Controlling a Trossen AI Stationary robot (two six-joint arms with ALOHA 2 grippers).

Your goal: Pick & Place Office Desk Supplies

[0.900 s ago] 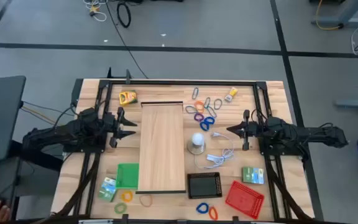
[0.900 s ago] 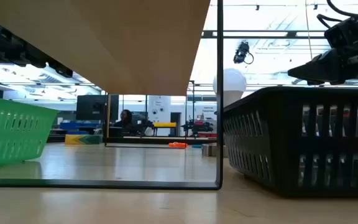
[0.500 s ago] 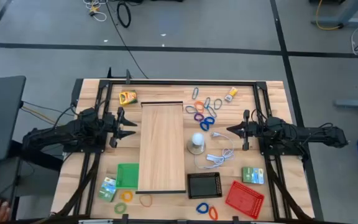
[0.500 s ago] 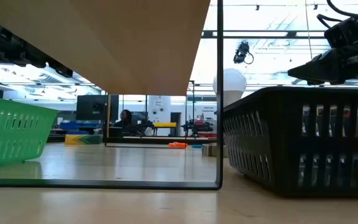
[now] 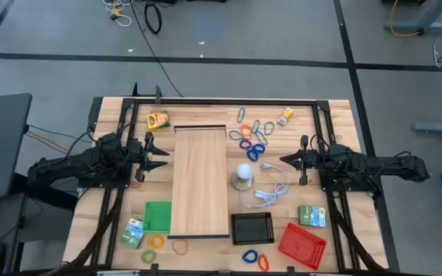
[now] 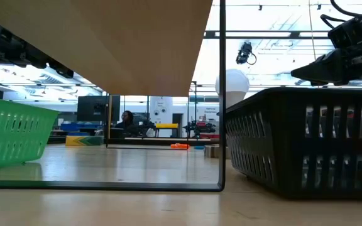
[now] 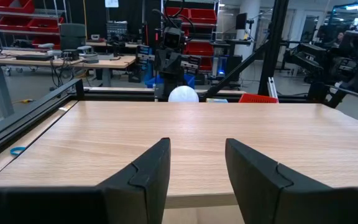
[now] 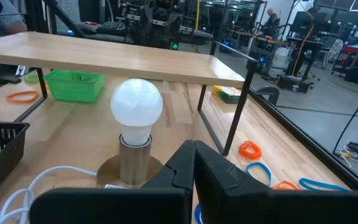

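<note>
Office supplies lie scattered over your table [image 5: 110, 123], none held by either arm. Main cluster of loop clips [image 5: 252, 138], blue, purple, orange & grey, sits at the far side, betw. the long wooden board [image 5: 199, 180] and the right gripper [image 5: 285, 160]. Small yellow box [image 5: 285, 116] lies just beyond that cluster, near the far frame rail. Another yellow item [image 5: 157, 119] lies off the board's far left corner. At the near edge you've got two blue/orange loops [image 5: 255, 258] betw. the black tray [image 5: 252, 228] and red tray [image 5: 302, 244], a green card box [image 5: 311, 215] just beside the red tray, plus a green box [image 5: 133, 231] and yellow loop [image 5: 154, 241] next to the green tray [image 5: 158, 216].

Left gripper [image 5: 165, 156] hovers at the board's left edge, fingers [image 7: 148, 174] parted w/ a clear gap, nothing betw. them; its wrist cam looks across the board top. Right gripper is pressed shut, empty, pointing at the white bulb lamp [image 5: 243, 175], which stands just right of the board w/ its white cable [image 5: 271, 192] curling toward the near side. Right wrist cam shows the lamp close ahead, orange & blue loops on the tabletop to one side. Low view: green tray, black tray, board overhead; supplies mostly hidden there.
</note>
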